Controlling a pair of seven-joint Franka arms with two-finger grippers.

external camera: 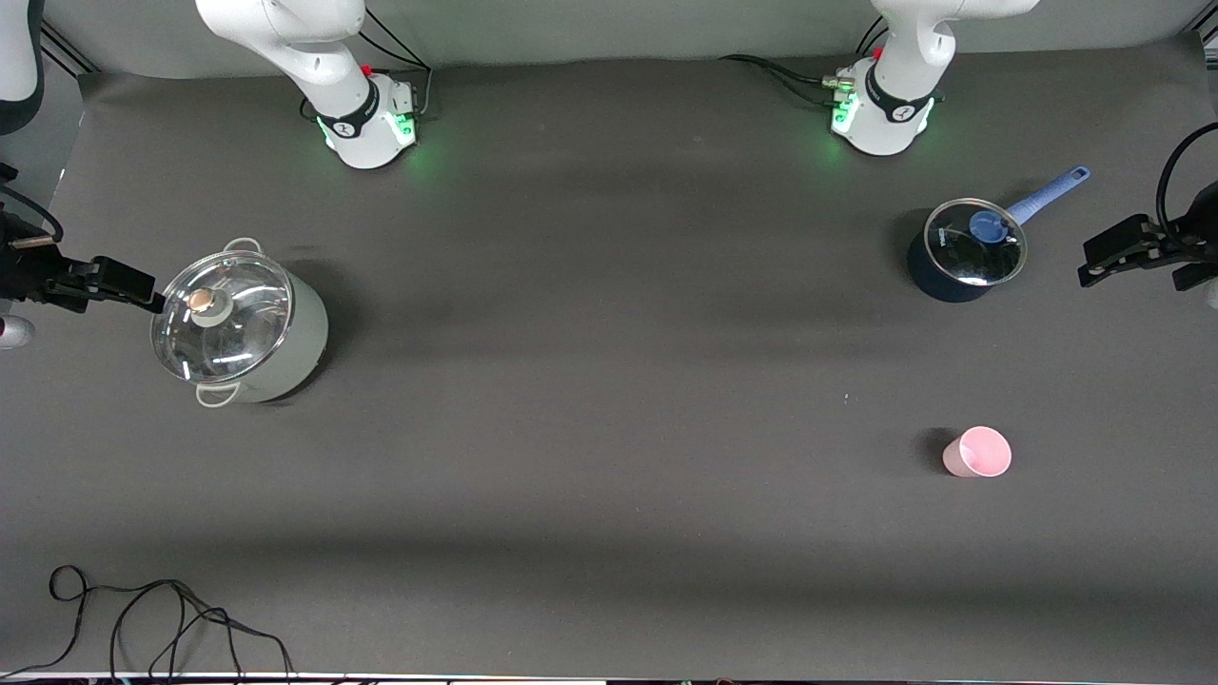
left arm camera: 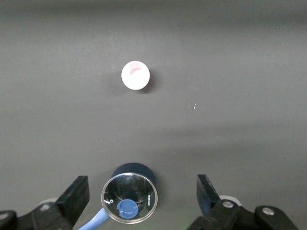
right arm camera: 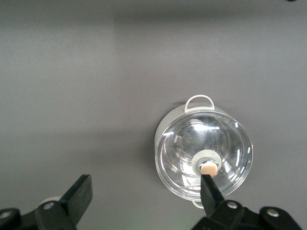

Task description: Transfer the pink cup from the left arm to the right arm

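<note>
The pink cup (external camera: 977, 452) stands upright on the dark table toward the left arm's end, nearer to the front camera than the blue saucepan; it shows small in the left wrist view (left arm camera: 135, 75). My left gripper (external camera: 1104, 255) hangs open and empty high over that end of the table, beside the saucepan, well apart from the cup; its own view (left arm camera: 142, 189) shows wide-spread fingers (left arm camera: 76, 194). My right gripper (external camera: 128, 283) hangs open and empty high above the rim of the white pot, with one finger (right arm camera: 211, 191) seen against the lid.
A white two-handled pot (external camera: 285, 347) with a glass lid stands toward the right arm's end. The dark blue saucepan (external camera: 937, 281) with a glass lid and light-blue handle stands at the left arm's end. A loose black cable (external camera: 143, 618) lies by the near edge.
</note>
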